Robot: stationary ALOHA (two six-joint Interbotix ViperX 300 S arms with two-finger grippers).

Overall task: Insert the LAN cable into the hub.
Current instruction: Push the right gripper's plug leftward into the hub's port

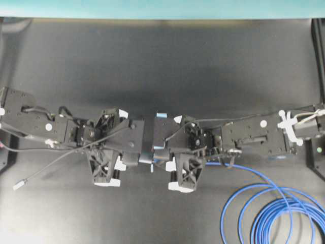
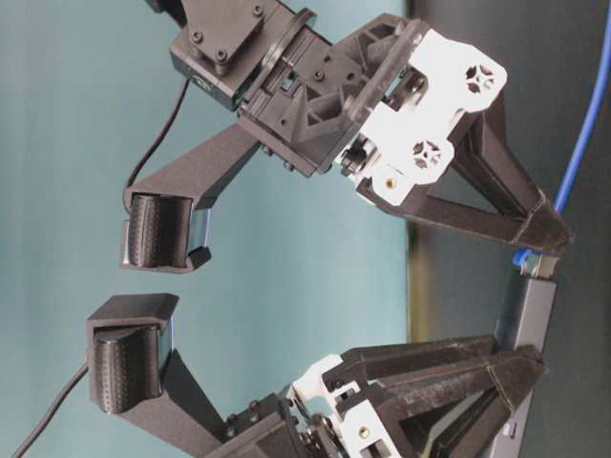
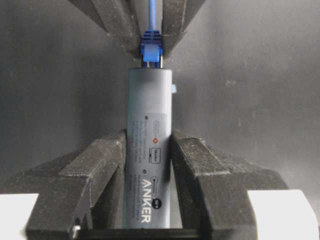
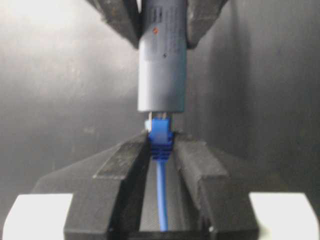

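My left gripper (image 3: 149, 145) is shut on the hub (image 3: 149, 150), a slim grey bar with "ANKER" printed on it, and holds it off the table. My right gripper (image 4: 161, 146) is shut on the blue boot of the LAN cable's plug (image 4: 161, 136). The plug meets the hub's end (image 4: 162, 75), and its tip sits in the end port. How deep it sits I cannot tell. In the overhead view both grippers, left (image 1: 138, 158) and right (image 1: 161, 155), meet at mid-table. The blue LAN cable (image 1: 274, 208) trails right into coiled loops.
The hub's thin grey cord ends in a small silver plug (image 1: 19, 184) lying at the left of the black table (image 1: 162, 66). The cable loops fill the front right corner. A teal wall (image 1: 162, 7) runs along the back edge.
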